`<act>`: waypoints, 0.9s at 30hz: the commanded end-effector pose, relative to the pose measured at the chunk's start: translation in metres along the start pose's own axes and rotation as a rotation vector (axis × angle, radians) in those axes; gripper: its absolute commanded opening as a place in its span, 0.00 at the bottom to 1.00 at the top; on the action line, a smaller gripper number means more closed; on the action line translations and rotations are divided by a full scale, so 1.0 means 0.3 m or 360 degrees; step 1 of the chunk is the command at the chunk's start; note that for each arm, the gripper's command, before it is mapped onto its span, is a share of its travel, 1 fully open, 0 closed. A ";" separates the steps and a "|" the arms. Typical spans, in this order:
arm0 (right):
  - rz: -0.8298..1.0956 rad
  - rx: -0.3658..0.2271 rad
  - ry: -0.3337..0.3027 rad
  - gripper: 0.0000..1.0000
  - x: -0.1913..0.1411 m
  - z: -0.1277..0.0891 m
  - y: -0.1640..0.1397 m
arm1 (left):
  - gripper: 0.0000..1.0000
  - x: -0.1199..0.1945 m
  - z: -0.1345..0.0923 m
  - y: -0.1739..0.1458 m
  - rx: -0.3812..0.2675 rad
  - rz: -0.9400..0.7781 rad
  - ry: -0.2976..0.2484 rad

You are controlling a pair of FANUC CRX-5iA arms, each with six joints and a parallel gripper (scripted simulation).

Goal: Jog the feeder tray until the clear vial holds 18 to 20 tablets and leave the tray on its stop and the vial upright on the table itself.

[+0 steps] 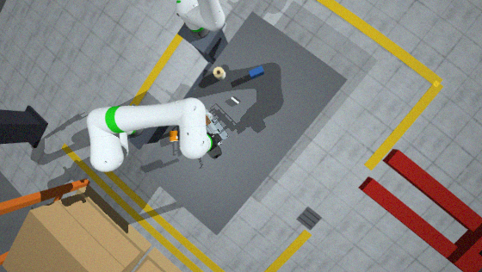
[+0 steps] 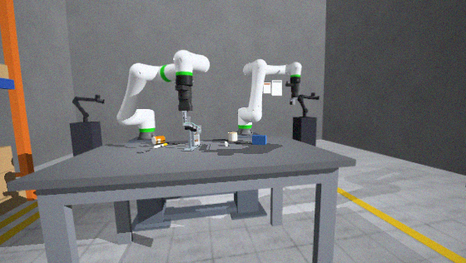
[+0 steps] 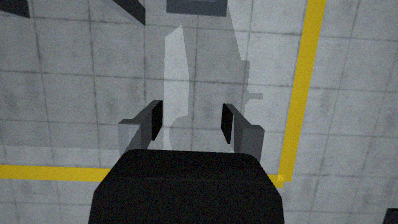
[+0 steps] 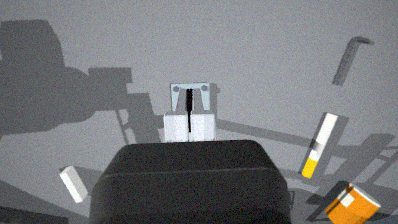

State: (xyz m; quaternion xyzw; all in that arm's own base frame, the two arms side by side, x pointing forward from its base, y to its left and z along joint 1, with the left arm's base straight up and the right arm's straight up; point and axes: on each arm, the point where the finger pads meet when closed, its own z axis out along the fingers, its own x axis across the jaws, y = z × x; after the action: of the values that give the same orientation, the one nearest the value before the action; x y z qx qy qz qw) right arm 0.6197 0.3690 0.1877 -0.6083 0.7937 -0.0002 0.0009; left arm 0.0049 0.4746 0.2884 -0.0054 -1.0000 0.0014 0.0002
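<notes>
The pale metal feeder stands on the table. In the right wrist view its pale plate with two holes and a whitish part show just beyond the camera housing. My right gripper is shut and empty, pointing down at the feeder's top; contact cannot be told. The clear vial and its tablets cannot be made out, nor whether the tray is on its stop. My left gripper is open and empty, away from the feeder, over the floor.
An orange bottle lies near a white-yellow marker and a hex key. A small white block lies on the feeder's other side. A cream roll and blue box stand farther off.
</notes>
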 end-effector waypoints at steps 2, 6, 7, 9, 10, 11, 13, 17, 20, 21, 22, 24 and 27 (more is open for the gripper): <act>0.0000 0.0000 0.0000 0.00 -0.002 -0.009 -0.017 | 1.00 -0.001 -0.004 0.001 -0.0004 0.0000 0.0000; 0.0000 0.0000 0.0000 0.00 -0.002 -0.009 -0.017 | 1.00 -0.001 -0.004 0.001 -0.0004 0.0000 0.0000; 0.0000 0.0000 0.0000 0.00 -0.002 -0.009 -0.017 | 1.00 -0.001 -0.004 0.001 -0.0004 0.0000 0.0000; 0.0000 0.0000 0.0000 0.00 -0.002 -0.009 -0.017 | 1.00 -0.001 -0.004 0.001 -0.0004 0.0000 0.0000; 0.0000 0.0000 0.0000 0.00 -0.002 -0.009 -0.017 | 1.00 -0.001 -0.004 0.001 -0.0004 0.0000 0.0000; 0.0000 0.0000 0.0000 0.00 -0.002 -0.009 -0.017 | 1.00 -0.001 -0.004 0.001 -0.0004 0.0000 0.0000; 0.0000 0.0000 0.0000 0.00 -0.002 -0.009 -0.017 | 1.00 -0.001 -0.004 0.001 -0.0004 0.0000 0.0000; 0.0000 0.0000 0.0000 0.00 -0.002 -0.009 -0.017 | 1.00 -0.001 -0.004 0.001 -0.0004 0.0000 0.0000; 0.0000 0.0000 0.0000 0.00 -0.002 -0.009 -0.017 | 1.00 -0.001 -0.004 0.001 -0.0004 0.0000 0.0000; 0.0000 0.0000 0.0000 0.00 -0.002 -0.010 -0.017 | 1.00 -0.001 -0.004 0.001 -0.0004 0.0000 0.0000; 0.0000 0.0000 0.0000 0.00 -0.002 -0.011 -0.017 | 1.00 -0.001 -0.004 0.001 -0.0004 0.0000 0.0000; 0.0000 0.0000 0.0000 0.00 -0.002 -0.011 -0.017 | 1.00 -0.001 -0.004 0.001 -0.0004 0.0000 0.0000; 0.0000 0.0000 0.0000 0.00 -0.002 -0.021 -0.017 | 1.00 -0.001 -0.004 0.001 -0.0004 0.0000 0.0000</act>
State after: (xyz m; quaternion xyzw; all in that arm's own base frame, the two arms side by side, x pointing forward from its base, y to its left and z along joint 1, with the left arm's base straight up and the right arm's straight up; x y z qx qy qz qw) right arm 0.6245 0.3682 0.1908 -0.6084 0.7936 0.0001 -0.0002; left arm 0.0049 0.4746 0.2884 -0.0054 -1.0000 0.0014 0.0002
